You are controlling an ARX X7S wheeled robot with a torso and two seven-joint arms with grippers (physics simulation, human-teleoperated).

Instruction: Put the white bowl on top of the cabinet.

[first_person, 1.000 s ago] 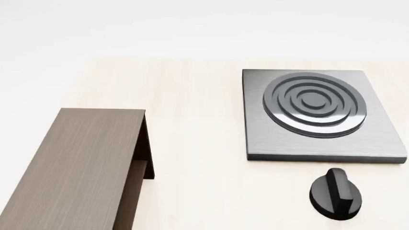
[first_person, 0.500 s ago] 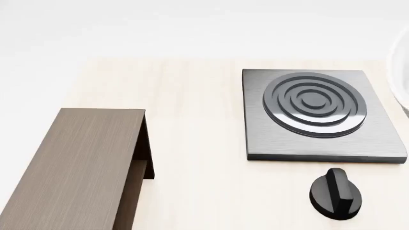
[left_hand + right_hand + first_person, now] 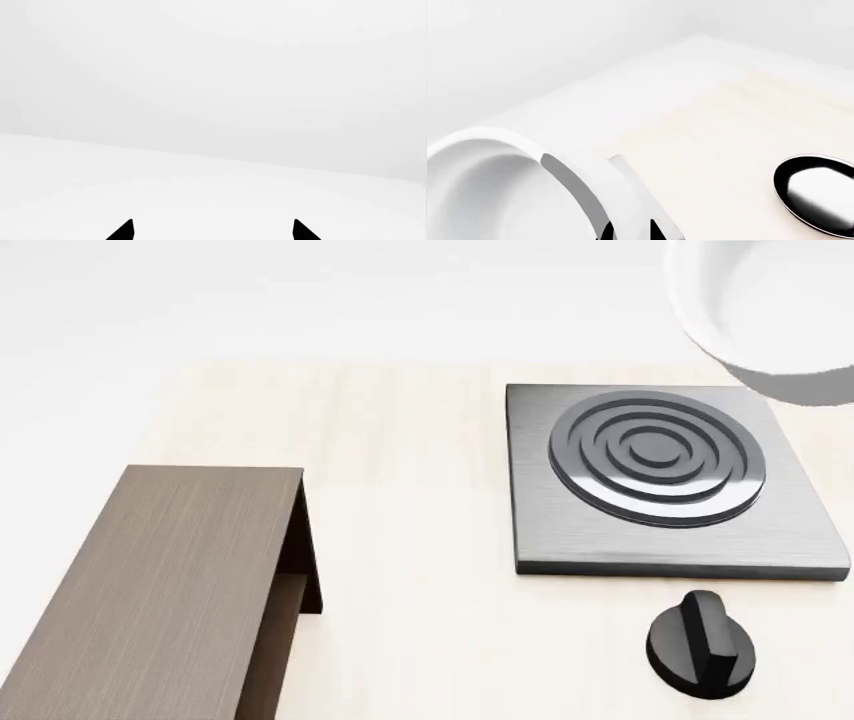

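the white bowl (image 3: 781, 320) has come into the head view, high over the stove plate (image 3: 667, 480); a moment ago only its edge showed. i think it is being carried toward the cabinet (image 3: 160, 590), which sits well apart on the worktop (image 3: 400, 540). the right tool (image 3: 630, 231) is pinched on the bowl's rim, held up high. the left tool (image 3: 212, 230) is spread open, holding nothing, pointing at blank white.

Head camera is looking steeply down over the table (image 3: 400, 540); both wrist cameras are facing outward, sharing the bowl and the worktop with the right.
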